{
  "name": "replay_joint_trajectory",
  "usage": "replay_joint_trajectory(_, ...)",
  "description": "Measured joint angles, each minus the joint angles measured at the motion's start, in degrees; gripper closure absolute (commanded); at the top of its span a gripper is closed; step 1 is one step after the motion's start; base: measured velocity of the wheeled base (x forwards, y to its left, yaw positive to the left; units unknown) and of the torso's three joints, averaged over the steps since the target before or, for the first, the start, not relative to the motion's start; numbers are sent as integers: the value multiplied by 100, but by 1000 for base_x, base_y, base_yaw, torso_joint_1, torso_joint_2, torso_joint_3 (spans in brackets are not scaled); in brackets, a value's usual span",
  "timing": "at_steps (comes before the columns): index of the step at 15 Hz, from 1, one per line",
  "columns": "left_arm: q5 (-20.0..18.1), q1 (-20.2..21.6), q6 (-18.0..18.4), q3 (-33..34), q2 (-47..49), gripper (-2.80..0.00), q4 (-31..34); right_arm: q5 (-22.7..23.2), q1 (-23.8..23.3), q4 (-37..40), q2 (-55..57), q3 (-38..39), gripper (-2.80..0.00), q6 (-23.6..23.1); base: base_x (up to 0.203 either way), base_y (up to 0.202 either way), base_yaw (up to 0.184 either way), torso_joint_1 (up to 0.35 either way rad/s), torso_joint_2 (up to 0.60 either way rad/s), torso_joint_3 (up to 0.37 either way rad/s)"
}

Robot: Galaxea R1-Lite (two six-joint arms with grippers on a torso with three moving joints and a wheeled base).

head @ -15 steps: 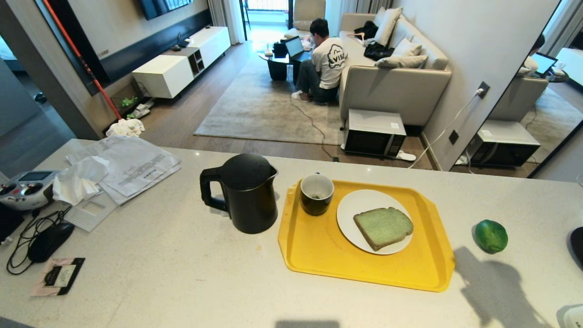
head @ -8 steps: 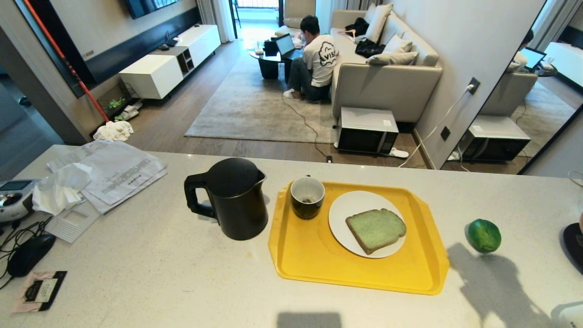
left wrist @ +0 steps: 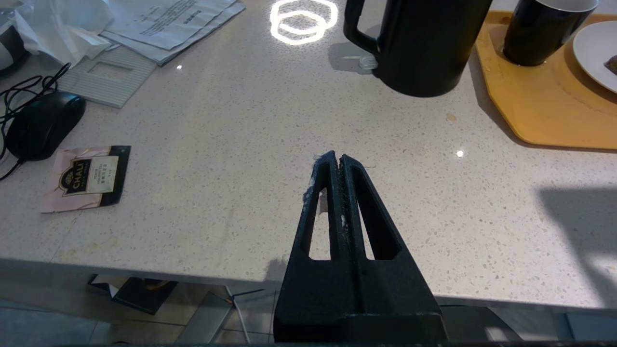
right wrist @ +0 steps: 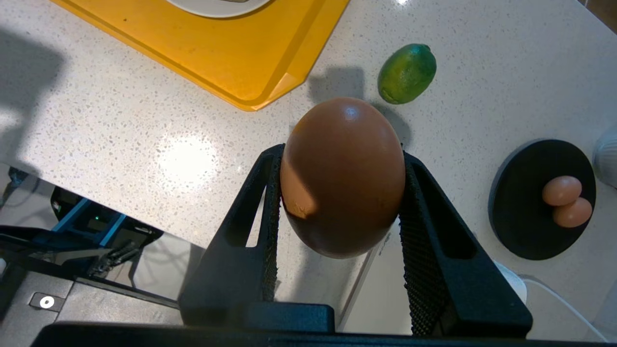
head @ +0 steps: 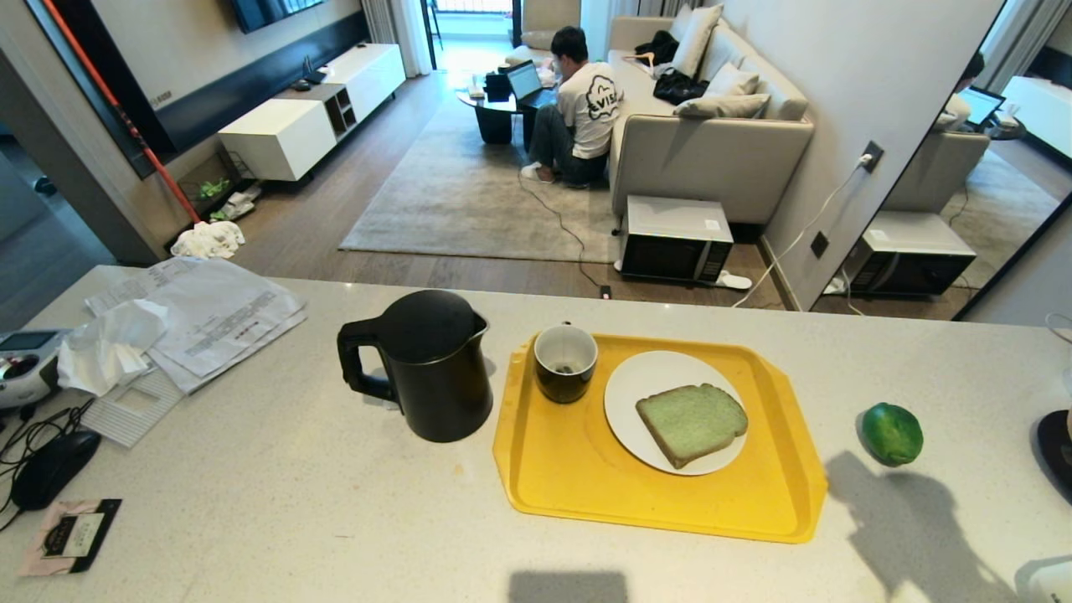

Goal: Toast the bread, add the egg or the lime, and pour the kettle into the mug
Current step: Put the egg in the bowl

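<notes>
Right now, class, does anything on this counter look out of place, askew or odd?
Mostly tidy. The oddities: the bread on the white plate is pale green, and papers with a crumpled tissue clutter the counter's left end. The right gripper holds the egg above the counter edge.

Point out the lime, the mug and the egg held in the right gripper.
lime (head: 893, 433), head view, middle of its green skin.
mug (head: 565, 363), head view, its white inside.
egg (right wrist: 343, 176), right wrist view, middle of the shell between the right gripper (right wrist: 340, 159) pads.
</notes>
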Motion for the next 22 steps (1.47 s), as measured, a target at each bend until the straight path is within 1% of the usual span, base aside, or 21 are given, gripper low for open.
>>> replay_joint_trajectory(2, -2, 2, 2, 0, 0, 0, -2, 7, -58, -213, -11, 45, 0, 34, 0, 0, 0, 0, 0, 0)
replay_joint_trajectory(5, -3, 2, 0, 0, 0, 0, -2, 35, -115, -735, -9, 189, 0, 30, 0, 0, 0, 0, 0, 0)
replay_joint_trajectory(10, -2, 2, 6, 0, 0, 0, 0, 365, -43, -1614, -34, 779, 0, 32, 0, 0, 0, 0, 0, 0)
replay_joint_trajectory(13, -2, 2, 5, 0, 0, 0, 0, 867, -30, -1645, -254, 1243, 0, 30, 0, 0, 0, 0, 0, 0)
replay_joint_trajectory(16, 0, 0, 2, 0, 0, 0, 0, 953, -30, -1652, -433, 1629, 0, 35, 0, 0, 0, 0, 0, 0)
replay_joint_trajectory(19, -2, 0, 2, 0, 0, 0, 0, 961, -82, -1667, -329, 1587, 0, 25, 0, 0, 0, 0, 0, 0)
replay_joint_trajectory(22, -5, 0, 2, 0, 0, 0, 0, 956, -106, -1673, 170, 1005, 0, -75, 0, 0, 0, 0, 0, 0)
